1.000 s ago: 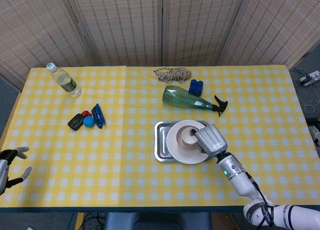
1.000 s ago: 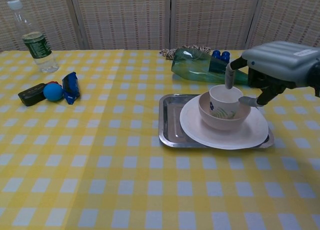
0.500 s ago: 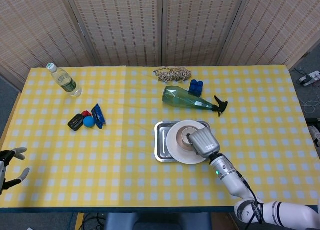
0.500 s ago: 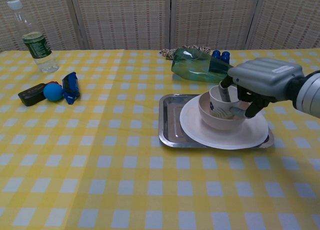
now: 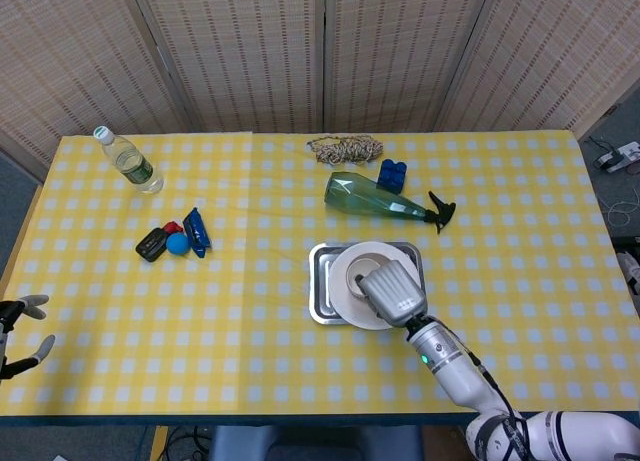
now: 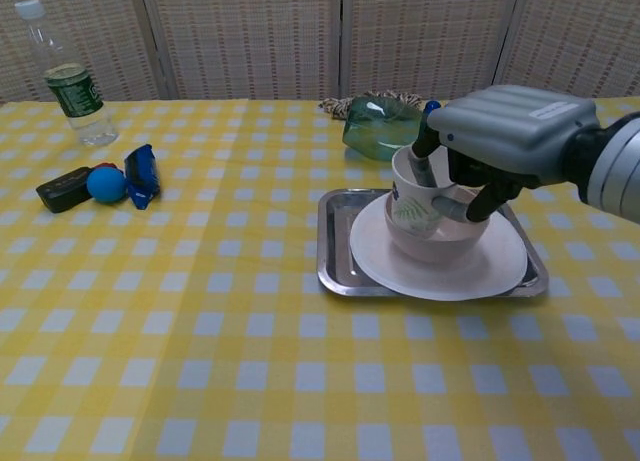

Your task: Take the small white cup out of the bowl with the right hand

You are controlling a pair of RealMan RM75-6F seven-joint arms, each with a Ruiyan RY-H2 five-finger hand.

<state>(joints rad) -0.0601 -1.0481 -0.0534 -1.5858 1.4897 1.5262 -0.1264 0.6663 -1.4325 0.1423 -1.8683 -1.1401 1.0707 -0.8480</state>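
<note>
In the chest view the small white cup [image 6: 413, 193] with a green leaf print hangs tilted just above the pinkish bowl [image 6: 438, 243], its base still over the bowl's mouth. My right hand [image 6: 508, 133] grips it, with one finger inside the rim and another against its outer wall. The bowl sits on a white plate [image 6: 440, 269] in a metal tray [image 6: 334, 253]. In the head view my right hand [image 5: 392, 292] partly covers cup and bowl; the bowl's rim still shows on the plate [image 5: 348, 268]. My left hand [image 5: 16, 338] hovers at the table's near left edge, fingers apart and holding nothing.
A green spray bottle [image 5: 375, 198] lies behind the tray, with blue blocks [image 5: 391, 174] and a rope coil [image 5: 345, 147] beyond it. A water bottle [image 5: 128, 162] stands at the far left. A blue ball [image 5: 177, 243], a black case and a blue packet lie left of centre.
My right hand closed on the cup, then raised and tilted it up out of the bowl, moving left. The plate slid slightly left. My left hand drifted slightly left.
</note>
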